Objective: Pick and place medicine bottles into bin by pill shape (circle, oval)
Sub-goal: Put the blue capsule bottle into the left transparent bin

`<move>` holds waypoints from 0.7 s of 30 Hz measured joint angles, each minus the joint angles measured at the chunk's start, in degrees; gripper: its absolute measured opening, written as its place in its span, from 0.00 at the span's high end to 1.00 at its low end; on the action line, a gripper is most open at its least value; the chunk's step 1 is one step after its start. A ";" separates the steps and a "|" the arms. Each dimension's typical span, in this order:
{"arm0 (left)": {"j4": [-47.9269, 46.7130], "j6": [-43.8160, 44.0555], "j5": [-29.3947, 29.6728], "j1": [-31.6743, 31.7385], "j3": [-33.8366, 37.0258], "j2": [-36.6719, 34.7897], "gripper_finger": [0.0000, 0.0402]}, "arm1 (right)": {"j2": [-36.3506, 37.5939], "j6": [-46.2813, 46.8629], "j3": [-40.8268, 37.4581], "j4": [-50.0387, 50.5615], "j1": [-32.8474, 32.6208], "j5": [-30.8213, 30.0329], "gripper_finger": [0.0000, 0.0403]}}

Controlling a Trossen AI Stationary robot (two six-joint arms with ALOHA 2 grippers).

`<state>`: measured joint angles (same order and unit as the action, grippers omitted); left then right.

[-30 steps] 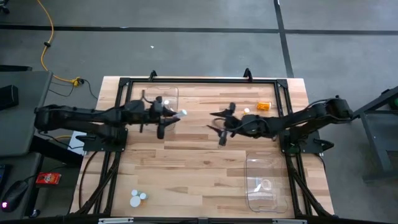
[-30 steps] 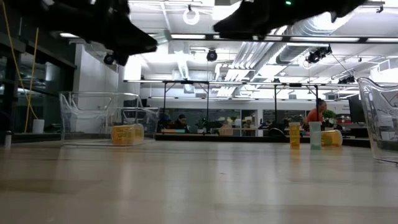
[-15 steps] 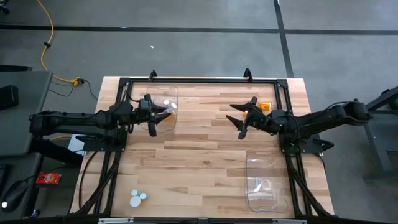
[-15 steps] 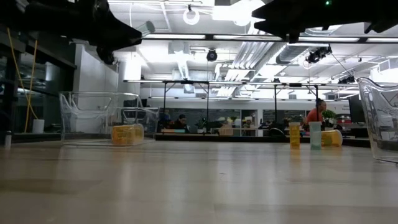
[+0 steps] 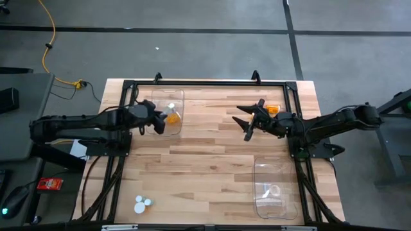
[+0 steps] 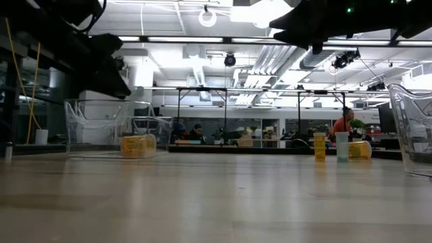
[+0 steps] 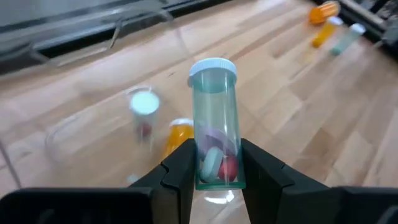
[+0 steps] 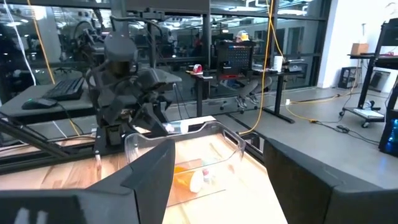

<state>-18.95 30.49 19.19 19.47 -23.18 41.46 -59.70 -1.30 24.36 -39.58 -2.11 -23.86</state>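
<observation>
Left gripper (image 7: 214,165) grasps teal-tinted bottle (image 7: 214,124) over far-left clear bin (image 5: 168,110) | right gripper (image 5: 247,120) spread wide, holding nothing, mid-table

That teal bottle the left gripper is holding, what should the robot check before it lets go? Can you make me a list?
1. Left gripper shut firmly on the teal bottle: ok, both fingers press its sides.
2. White cap on: ok.
3. Bottle over the clear bin at the table's far left: ok in the high view, the gripper hangs at its edge.
4. Room inside the bin: ok, only an orange bottle and a white-capped bottle lie there.
5. Pill shape matches this bin: cannot tell.
6. Right gripper out of the way: ok, open above the table's middle.
</observation>
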 joint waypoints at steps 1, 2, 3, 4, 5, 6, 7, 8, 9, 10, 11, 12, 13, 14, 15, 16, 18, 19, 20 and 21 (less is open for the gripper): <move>-0.35 0.66 0.00 0.36 -0.01 0.39 0.77 | 0.00 0.00 0.00 0.00 0.00 0.02 0.41; -0.52 0.88 -0.06 0.64 -0.02 0.99 0.77 | 0.00 0.00 0.00 -0.02 -0.02 0.02 0.41; -0.66 0.90 -0.18 0.94 -0.02 1.69 0.77 | 0.00 0.00 0.00 0.00 -0.02 0.02 0.41; -0.54 0.88 -0.52 1.30 -0.03 2.54 0.77 | 0.00 0.00 0.00 -0.01 -0.02 0.02 0.41; -0.27 0.92 -1.26 1.64 -0.07 3.58 0.77 | 0.00 0.00 0.00 0.00 -0.02 0.02 0.41; -0.02 1.02 -1.96 1.98 -0.07 4.87 0.77 | 0.00 0.00 0.00 0.02 -0.02 0.02 0.41; 0.34 1.02 -2.57 2.40 -0.07 6.30 0.77 | 0.00 0.00 0.00 -0.03 -0.02 0.02 0.41; 0.87 0.96 -3.25 2.80 -0.07 7.77 0.77 | 0.00 0.00 0.00 -0.08 -0.02 0.02 0.41; 1.38 0.91 -3.64 3.30 -0.07 9.21 0.77 | 0.00 0.00 0.00 -0.08 -0.02 0.02 0.41; 1.29 0.87 -3.70 3.88 -0.25 10.60 0.77 | 0.00 0.00 0.00 -0.08 -0.02 0.02 0.41; 0.65 0.66 -3.65 4.54 -0.65 11.89 0.77 | 0.00 0.00 0.00 -0.08 -0.02 0.02 0.41; 0.25 0.27 -3.61 5.18 -1.12 13.00 0.77 | 0.00 0.00 0.00 -0.08 -0.02 0.02 0.41; 0.26 0.02 -3.59 5.74 -1.64 14.00 0.77 | 0.00 0.00 0.00 -0.08 -0.02 0.00 0.41; 0.50 -0.29 -3.59 6.22 -2.09 14.82 0.77 | 0.00 0.00 0.00 -0.08 -0.02 0.00 0.41; 0.61 -0.72 -3.59 6.58 -2.43 15.51 0.77 | 0.00 0.00 0.00 -0.08 -0.01 0.01 0.41; 0.92 -1.56 -3.59 6.74 -2.57 16.16 0.77 | 0.00 0.00 0.00 -0.08 -0.02 0.00 0.41; 1.36 -3.58 -3.95 6.77 -2.60 17.21 0.77 | 0.00 -0.04 0.00 -0.08 -0.01 0.00 0.41; 1.32 -4.31 -4.28 6.77 -2.60 17.64 0.77 | 0.00 -0.07 0.00 -0.08 -0.02 0.00 0.41; 1.24 -4.79 -4.43 6.77 -2.60 18.03 0.76 | 0.00 -0.07 0.00 -0.08 -0.02 0.00 0.41; 1.20 -5.22 -4.46 6.75 -2.60 18.39 0.76 | 0.00 -0.07 0.00 -0.08 -0.02 0.00 0.41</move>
<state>-17.75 25.28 14.73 26.22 -25.78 59.85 -59.70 -1.37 24.36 -39.66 -2.13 -23.86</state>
